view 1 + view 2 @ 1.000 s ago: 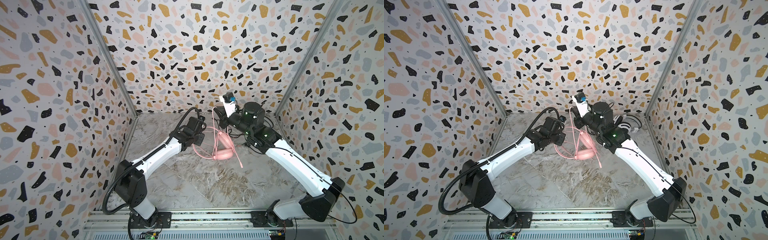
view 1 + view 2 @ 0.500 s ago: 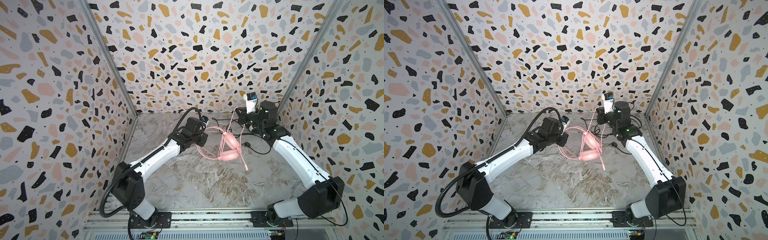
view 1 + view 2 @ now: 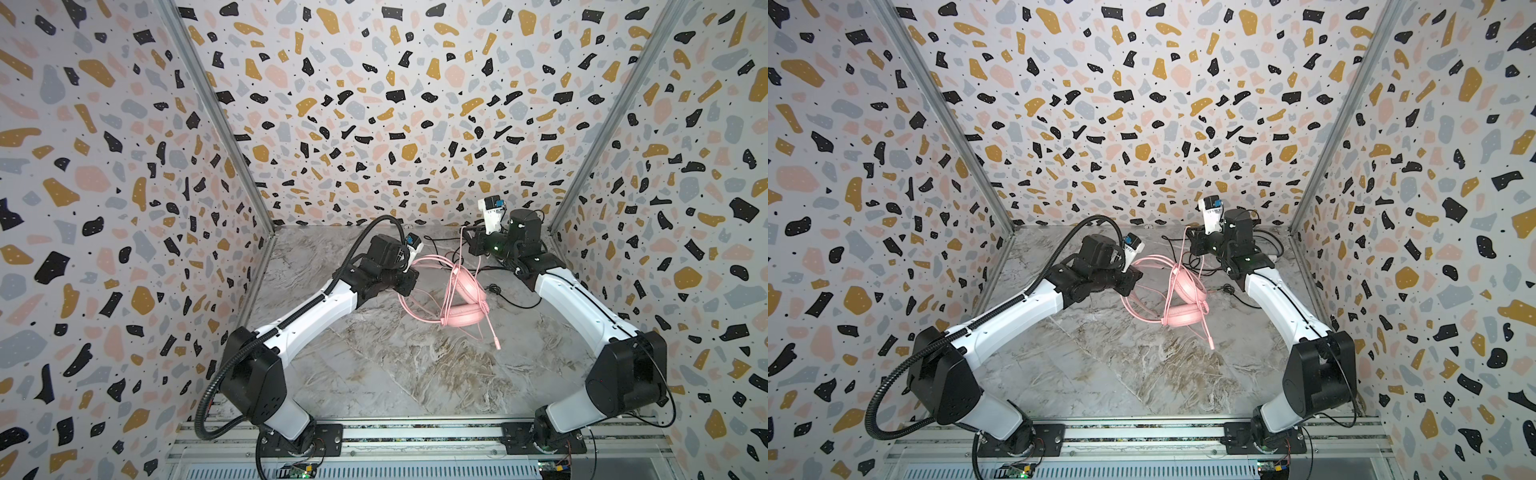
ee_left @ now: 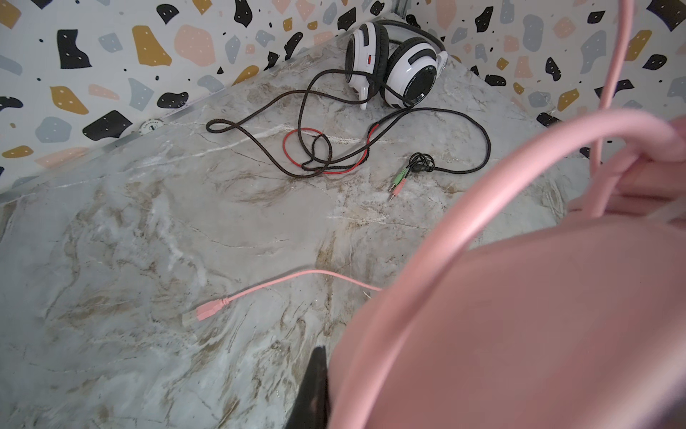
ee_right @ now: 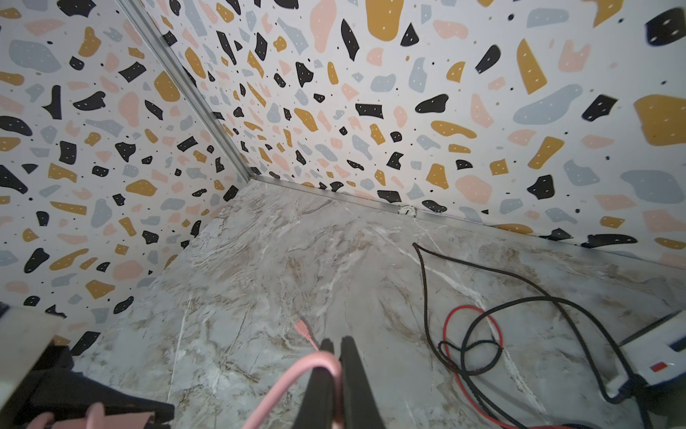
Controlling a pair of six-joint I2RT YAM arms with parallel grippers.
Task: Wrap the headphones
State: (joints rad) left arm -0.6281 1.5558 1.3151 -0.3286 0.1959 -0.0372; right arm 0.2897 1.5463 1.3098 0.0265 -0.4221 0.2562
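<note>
Terrazzo walls, marble floor (grey-veined)

1. The pink headset sits well out from the back wall. One ear cup lies flat, the other tilts up above it, and the thin headband arches off sideways.
2. Its pink cord crosses the cups in several strands that rise toward the back wall. The plug lies on the side toward that wall.
3. The white-and-black headset stands on edge close to the back wall's right end, cups together. Its black cord and red cord sprawl tangled in front, ending in green and pink jacks.
</note>
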